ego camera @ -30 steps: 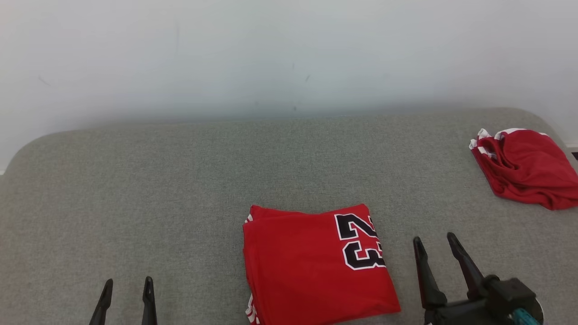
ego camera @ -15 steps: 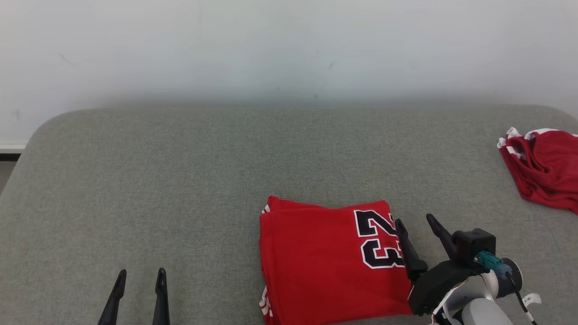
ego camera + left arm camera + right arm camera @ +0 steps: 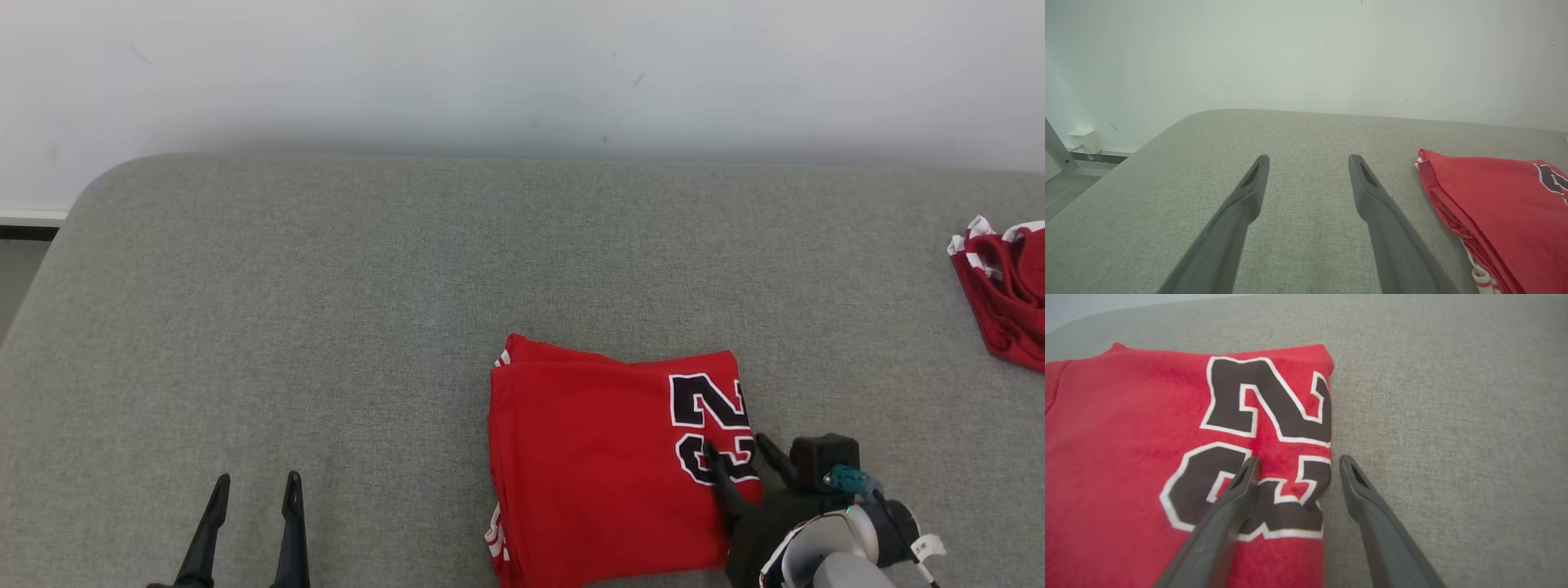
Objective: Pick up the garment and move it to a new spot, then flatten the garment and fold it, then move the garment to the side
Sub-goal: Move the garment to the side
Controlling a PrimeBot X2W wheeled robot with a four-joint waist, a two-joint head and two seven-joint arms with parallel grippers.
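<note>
The garment [image 3: 608,457] is a red jersey with a black "23", folded into a neat rectangle on the grey surface, near the front and right of centre. My right gripper [image 3: 737,447] stands open astride the jersey's right edge: one finger over the printed number, the other over the grey surface beside the jersey. The right wrist view shows that edge of the garment [image 3: 1180,465] running between the jaws of the right gripper [image 3: 1296,461]. My left gripper [image 3: 255,485] is open and empty at the lower left, well left of the jersey. In the left wrist view, the left gripper [image 3: 1308,160] points across the surface with the garment [image 3: 1502,208] at the right.
A second red garment [image 3: 1004,290] lies crumpled at the far right edge. The grey padded surface [image 3: 326,310] stretches wide to the left, its rounded corner at the upper left. A white wall [image 3: 522,65] stands behind it.
My right gripper has moved left and down until its fingers straddle the jersey's right edge. The head camera has shifted, sliding the whole scene rightward. The left gripper has stayed open and still.
</note>
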